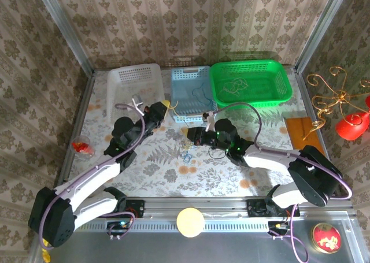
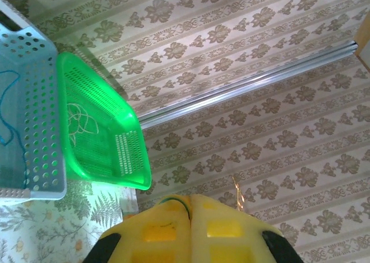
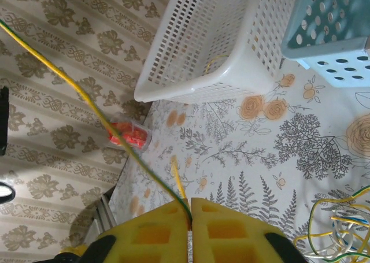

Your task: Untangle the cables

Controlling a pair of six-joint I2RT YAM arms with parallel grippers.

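right pincer (image 3: 189,210) pressed together, pinching yellow-green cable (image 3: 87,98), holding it taut to draw it free of cable tangle (image 3: 338,234) lying on surface (image 3: 248,153) near blue basket (image 3: 324,50). left pincer (image 2: 189,204) pressed together, gripping thin green strand (image 2: 176,200), likely anchoring it.

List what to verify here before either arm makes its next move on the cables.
1. Right tool shut on the thin yellow-green cable: ok.
2. Left tool shut, with a thin dark green wire pinched between its pads: ok.
3. Both tools hold the same cable: cannot tell.
4. Held yellow-green cable is free of the loose tangle of thin cables: cannot tell.
5. Stretched span runs apart from the white perforated plastic basket: ok.
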